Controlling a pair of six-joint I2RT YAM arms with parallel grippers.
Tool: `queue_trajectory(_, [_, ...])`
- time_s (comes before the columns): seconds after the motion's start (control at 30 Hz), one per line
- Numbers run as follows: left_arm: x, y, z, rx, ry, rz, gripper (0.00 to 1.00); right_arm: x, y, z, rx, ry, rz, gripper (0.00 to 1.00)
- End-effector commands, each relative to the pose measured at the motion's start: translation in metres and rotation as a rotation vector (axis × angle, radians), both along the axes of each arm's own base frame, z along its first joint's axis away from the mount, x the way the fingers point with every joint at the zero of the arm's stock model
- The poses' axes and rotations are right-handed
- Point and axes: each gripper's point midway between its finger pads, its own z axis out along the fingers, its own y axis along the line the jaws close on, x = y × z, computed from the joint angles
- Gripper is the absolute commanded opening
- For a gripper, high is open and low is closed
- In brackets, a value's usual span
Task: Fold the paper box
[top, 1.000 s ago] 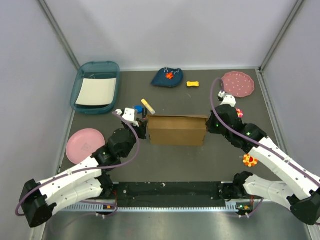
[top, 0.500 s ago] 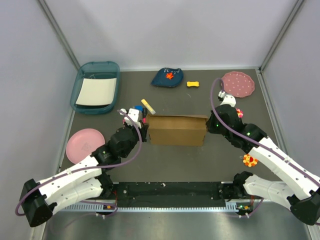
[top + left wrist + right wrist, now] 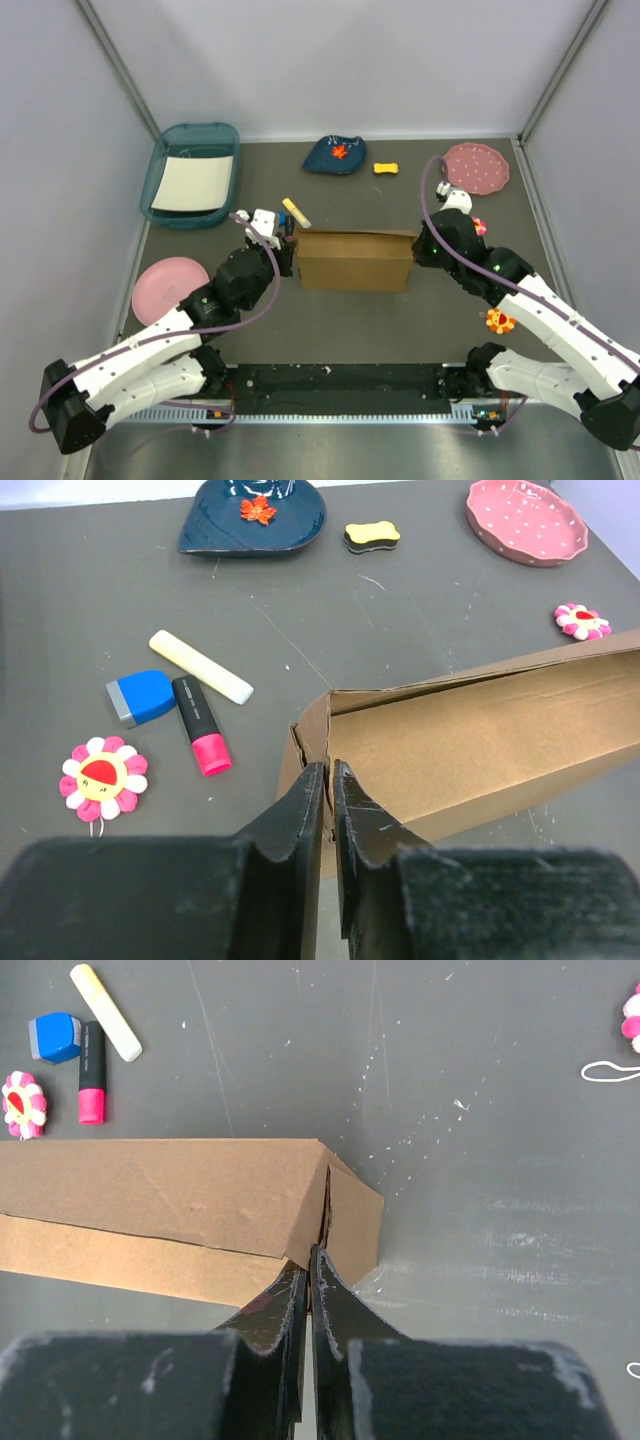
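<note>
The paper box [image 3: 355, 260], brown cardboard, lies lengthwise mid-table with one long side open [image 3: 480, 730]. At the box's left end my left gripper [image 3: 289, 251] has its jaws almost together, and a thin upright edge of the end wall sits between the fingertips [image 3: 329, 780]. My right gripper [image 3: 419, 250] is at the right end. Its fingers are pressed shut, and their tips [image 3: 312, 1257] touch the bottom of the corner seam [image 3: 325, 1210]. I see no cardboard between them.
Beside the left end lie a yellow stick [image 3: 200, 666], a blue eraser [image 3: 142, 696], a pink-tipped marker [image 3: 201, 738] and a flower toy [image 3: 101, 778]. Also here: teal tray [image 3: 193, 176], pink plate [image 3: 168, 288], blue dish [image 3: 335, 154], bone toy [image 3: 386, 168], spotted plate [image 3: 476, 167], orange flower [image 3: 499, 321].
My left wrist has shifted slightly up and right along the box's left end. The box and the right arm have stayed put.
</note>
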Motion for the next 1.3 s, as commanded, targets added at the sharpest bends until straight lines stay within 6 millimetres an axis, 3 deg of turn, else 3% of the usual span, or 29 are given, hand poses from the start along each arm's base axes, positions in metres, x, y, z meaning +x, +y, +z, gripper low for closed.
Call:
queue_trajectory(0.0, [0.005, -0.004, 0.018, -0.015, -0.035, -0.003, 0.11, -0.012, 0.001, -0.014, -0.032, 0.064, 0.033, 0.00])
queue_trajectory(0.37, [-0.001, -0.008, -0.005, 0.001, 0.013, -0.035, 0.14, -0.011, 0.002, -0.013, -0.033, 0.061, 0.035, 0.00])
queue_trajectory(0.53, [-0.001, -0.008, -0.009, 0.015, 0.017, -0.036, 0.01, -0.012, 0.002, -0.014, -0.034, 0.066, 0.035, 0.00])
queue_trajectory(0.83, [0.000, -0.004, -0.022, 0.062, 0.016, -0.034, 0.00, -0.012, 0.002, -0.016, -0.034, 0.068, 0.036, 0.00])
queue_trajectory(1.27, [0.000, 0.016, -0.073, 0.212, 0.077, 0.028, 0.00, -0.014, 0.001, -0.020, -0.039, 0.076, 0.033, 0.00])
